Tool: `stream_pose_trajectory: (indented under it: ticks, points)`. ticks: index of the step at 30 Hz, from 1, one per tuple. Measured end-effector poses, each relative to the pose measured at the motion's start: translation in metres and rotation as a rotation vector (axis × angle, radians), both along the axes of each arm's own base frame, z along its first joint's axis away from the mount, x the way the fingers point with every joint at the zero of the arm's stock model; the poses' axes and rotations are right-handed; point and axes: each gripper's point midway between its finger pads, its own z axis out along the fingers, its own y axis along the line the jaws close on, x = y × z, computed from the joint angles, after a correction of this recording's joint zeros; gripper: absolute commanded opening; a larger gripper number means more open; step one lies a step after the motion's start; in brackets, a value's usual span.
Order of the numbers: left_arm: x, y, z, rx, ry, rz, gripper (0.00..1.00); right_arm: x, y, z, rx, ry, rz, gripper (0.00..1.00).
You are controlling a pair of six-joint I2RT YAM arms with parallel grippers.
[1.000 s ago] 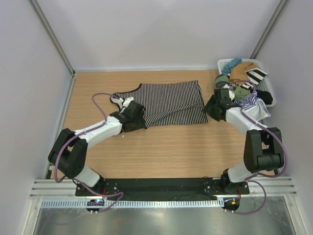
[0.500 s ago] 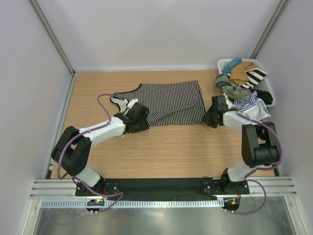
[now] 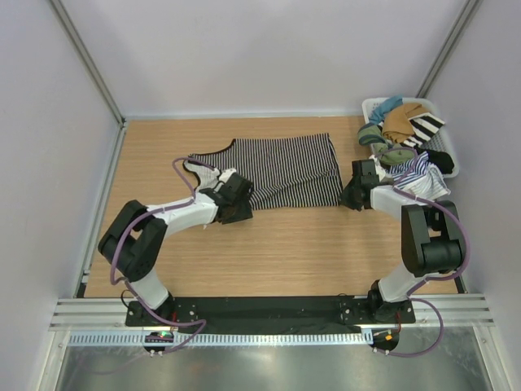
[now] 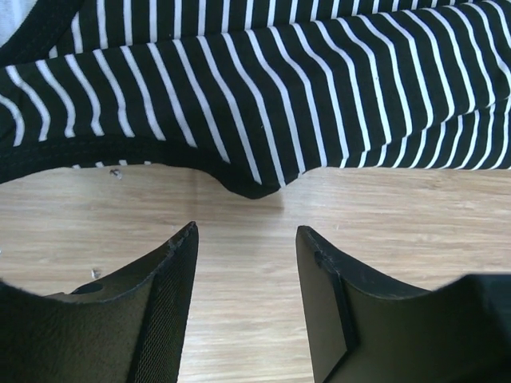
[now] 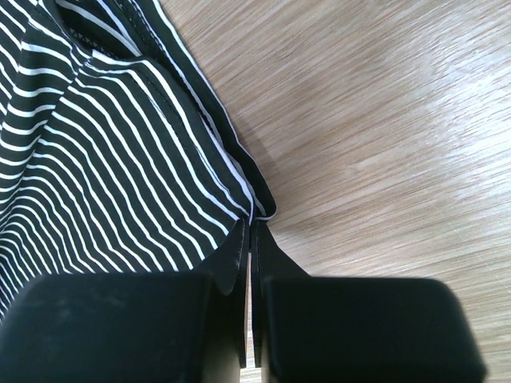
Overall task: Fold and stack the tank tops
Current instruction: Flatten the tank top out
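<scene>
1. One wooden table (image 3: 285, 261) carries everything, with a basket (image 3: 368, 106) of mixed clothes at its far right corner.
2. The black-and-white tank top (image 3: 285, 169) lies flat on the far half of the table, between my two arms. Its long axis runs left to right, with the straps and neckline pointing left and the hem pointing right.
3. The blue-and-white top (image 3: 423, 175) hangs over the basket's near edge beside my right arm, not yet laid out.
4. My right gripper (image 5: 249, 233) is clenched on the near hem corner of the black-and-white top, and the trim runs in between the tips.
5. My left gripper (image 4: 246, 233) is released, jaws apart over bare wood just short of the cloth's near edge by the armhole.
6. To fold well, I judge the left should slide onto that dipping edge and pinch both layers. Then both hands lift together and carry the near edge to the far edge, keeping the cloth taut lengthwise.
</scene>
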Motion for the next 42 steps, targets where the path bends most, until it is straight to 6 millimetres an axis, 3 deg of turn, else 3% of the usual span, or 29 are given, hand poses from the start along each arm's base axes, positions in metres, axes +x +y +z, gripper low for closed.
stream_pose_trajectory:
  ticks: [5,12,15,18,27,36,42]
  points:
    - [0.008,-0.007,-0.007,0.004,0.005,-0.001,0.49,0.000,0.000,0.000,-0.001,-0.002,0.004,0.01]
    - [0.024,-0.013,-0.010,0.023,-0.017,0.003,0.19,0.001,0.002,0.001,0.005,-0.006,0.009,0.01]
    - [0.028,-0.013,-0.011,0.040,-0.020,0.008,0.17,0.001,0.002,0.001,0.006,-0.005,0.009,0.01]
    - [0.032,-0.012,-0.010,0.052,-0.026,0.014,0.00,0.000,0.002,0.000,0.005,-0.004,0.010,0.01]
    - [0.037,-0.006,0.000,0.033,-0.017,0.015,0.00,-0.002,0.002,-0.002,0.006,-0.007,0.020,0.01]
    - [0.089,0.030,0.023,-0.159,-0.019,0.118,0.00,-0.001,0.005,-0.002,0.021,-0.017,0.033,0.01]
    - [0.103,0.029,0.008,-0.294,0.040,0.115,0.08,-0.001,0.008,-0.002,0.024,-0.017,0.041,0.01]
